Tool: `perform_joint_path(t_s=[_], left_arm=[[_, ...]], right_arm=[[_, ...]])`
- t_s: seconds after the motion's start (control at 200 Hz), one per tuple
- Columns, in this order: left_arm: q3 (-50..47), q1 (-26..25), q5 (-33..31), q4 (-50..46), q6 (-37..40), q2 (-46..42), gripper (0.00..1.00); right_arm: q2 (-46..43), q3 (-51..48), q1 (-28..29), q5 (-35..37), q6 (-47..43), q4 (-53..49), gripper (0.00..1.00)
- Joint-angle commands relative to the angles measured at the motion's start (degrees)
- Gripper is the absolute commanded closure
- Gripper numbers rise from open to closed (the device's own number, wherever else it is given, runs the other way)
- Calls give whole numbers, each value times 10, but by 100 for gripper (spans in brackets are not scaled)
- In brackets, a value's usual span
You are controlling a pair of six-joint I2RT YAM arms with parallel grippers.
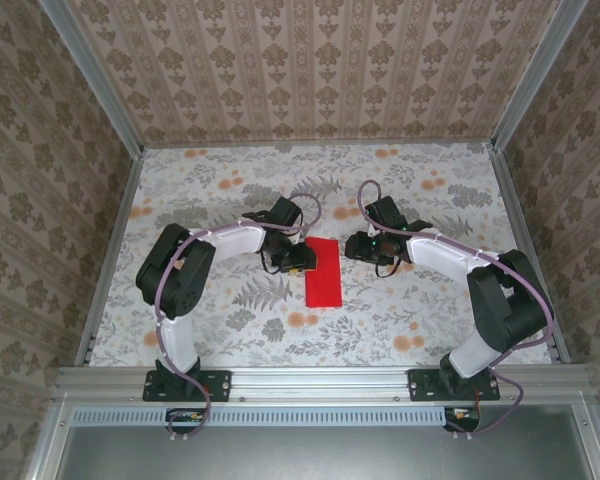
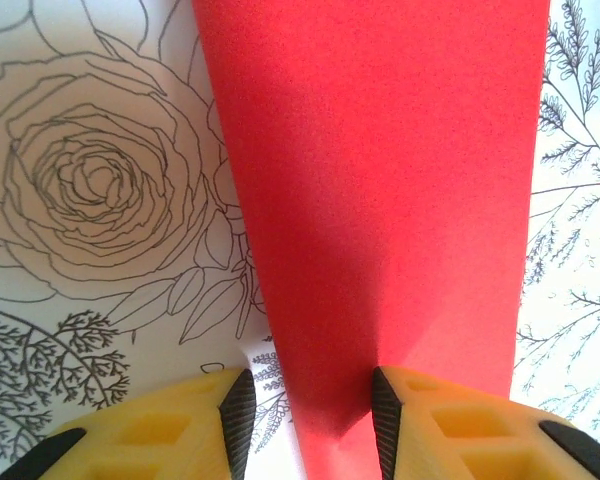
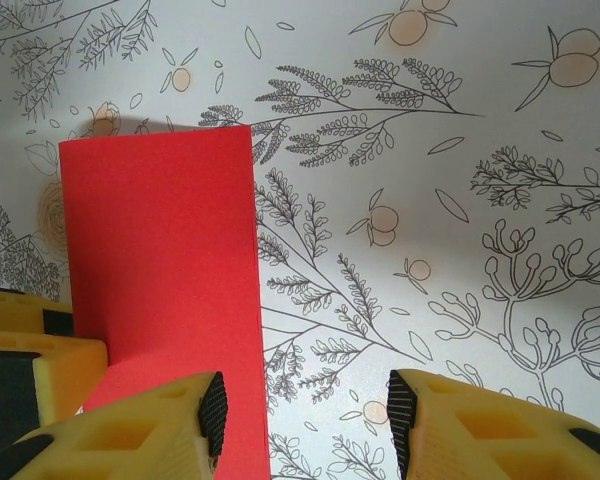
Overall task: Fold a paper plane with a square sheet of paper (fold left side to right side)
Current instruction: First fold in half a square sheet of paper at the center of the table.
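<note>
The sheet [image 1: 323,272] is seen as a narrow red rectangle lying flat near the middle of the table [image 1: 430,320], its long sides running from the near edge toward the far edge. From that shape, the left-to-right half fold is judged to be laid over already. Whether the crease is pressed sharp cannot be told.

The left gripper [image 1: 298,258] is set low at the sheet's left long side, and the right gripper [image 1: 365,250] just beside its right long side, so the paper is flanked by both. This placing is judged to keep the folded strip down and stop it sliding while the next fold is prepared.

In the left wrist view the fingers [image 2: 450,430] are parted and nothing is clamped. One finger appears to rest on the red paper and the other stands over bare table, with the sheet's edge running through the gap between them. A slight ridge is seen in the paper just ahead of the resting finger.

In the right wrist view the fingers are likewise released and spread. One overlaps the sheet's nearer long edge, while the gap and the other finger are over bare table. A left-gripper finger is seen at the sheet's opposite side.
</note>
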Motion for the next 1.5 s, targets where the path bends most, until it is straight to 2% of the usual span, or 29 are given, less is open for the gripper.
perform_joint_path(t_s=[0.0, 1.49], left_arm=[[0, -10, -22, -26, 14, 26, 61], [23, -16, -34, -56, 14, 46, 60]], right_arm=[[-17, -6, -3, 13, 2, 0, 50], [-8, -7, -3, -8, 1, 7, 50]])
